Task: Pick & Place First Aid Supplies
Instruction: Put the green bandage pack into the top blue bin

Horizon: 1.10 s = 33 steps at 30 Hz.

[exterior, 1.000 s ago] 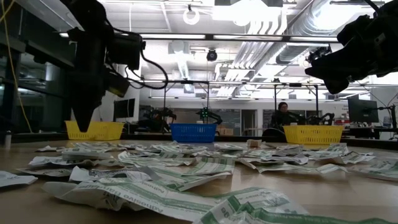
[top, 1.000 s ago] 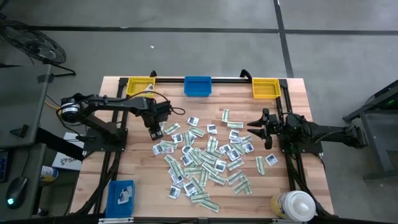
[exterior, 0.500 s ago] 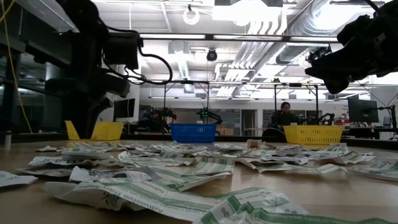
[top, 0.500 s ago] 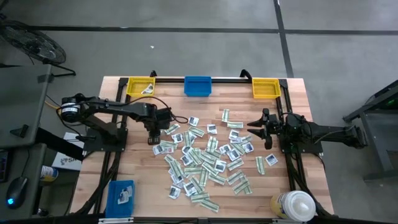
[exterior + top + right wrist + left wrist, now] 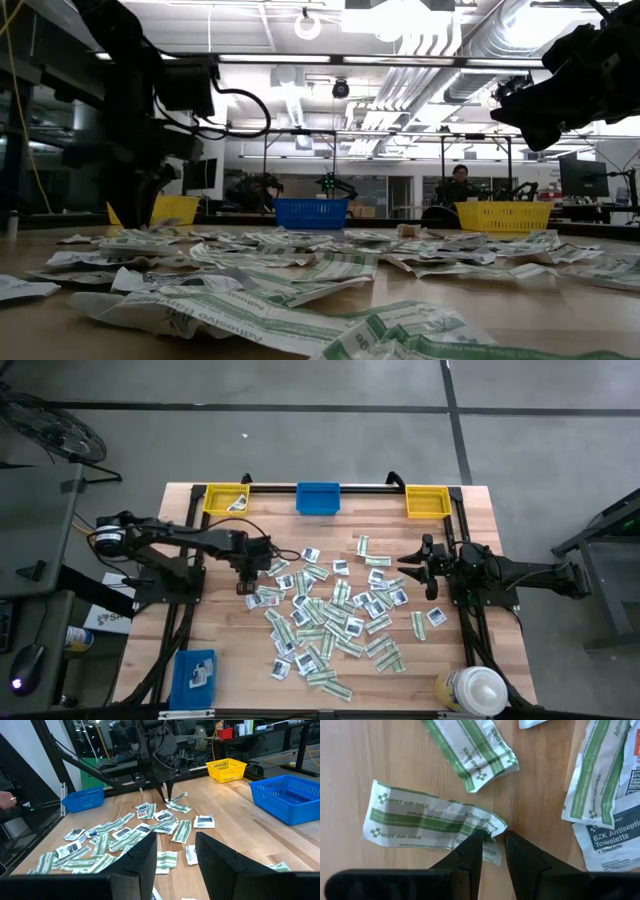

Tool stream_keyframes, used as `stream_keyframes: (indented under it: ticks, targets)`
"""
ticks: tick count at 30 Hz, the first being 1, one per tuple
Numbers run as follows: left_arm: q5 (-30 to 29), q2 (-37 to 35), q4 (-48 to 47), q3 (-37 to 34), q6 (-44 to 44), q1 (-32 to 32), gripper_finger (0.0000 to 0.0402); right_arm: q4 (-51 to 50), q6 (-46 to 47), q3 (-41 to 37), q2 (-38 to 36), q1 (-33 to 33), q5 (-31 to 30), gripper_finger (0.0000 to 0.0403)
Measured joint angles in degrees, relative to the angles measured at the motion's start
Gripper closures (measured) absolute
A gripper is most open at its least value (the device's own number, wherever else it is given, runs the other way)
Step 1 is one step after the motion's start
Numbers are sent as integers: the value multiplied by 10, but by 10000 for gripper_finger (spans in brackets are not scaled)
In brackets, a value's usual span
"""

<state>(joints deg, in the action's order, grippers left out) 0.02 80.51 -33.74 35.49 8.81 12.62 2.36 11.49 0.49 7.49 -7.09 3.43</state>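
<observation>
Wooden table carries a scatter of packets across its middle, white squares mixed with green-and-white strips. Yellow bins and a blue bin line the far edge, another blue bin at the near left, white-capped bottle at near right. Right gripper hangs above the pile's right side, fingers apart, nothing between them. Left gripper is down at the pile's left edge, fingertips parted just over the end of a green strip lying on the wood.
</observation>
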Motion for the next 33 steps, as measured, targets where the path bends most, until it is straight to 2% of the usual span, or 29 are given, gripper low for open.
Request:
stream_keyframes:
  ticks: [4,10,17,22,33]
  targets:
    - [-3,0,11,-13,4,0,331,0,0,0,0,0,0,274]
    - [-10,1,12,-14,-4,1,394,0,0,0,0,0,0,274]
    - [-18,3,-8,6,-22,1,399,0,0,0,0,0,0,274]
    - [-77,5,-35,58,-19,3,400,0,0,0,0,0,0,274]
    - [-138,4,-33,170,2,15,401,0,0,0,0,0,0,274]
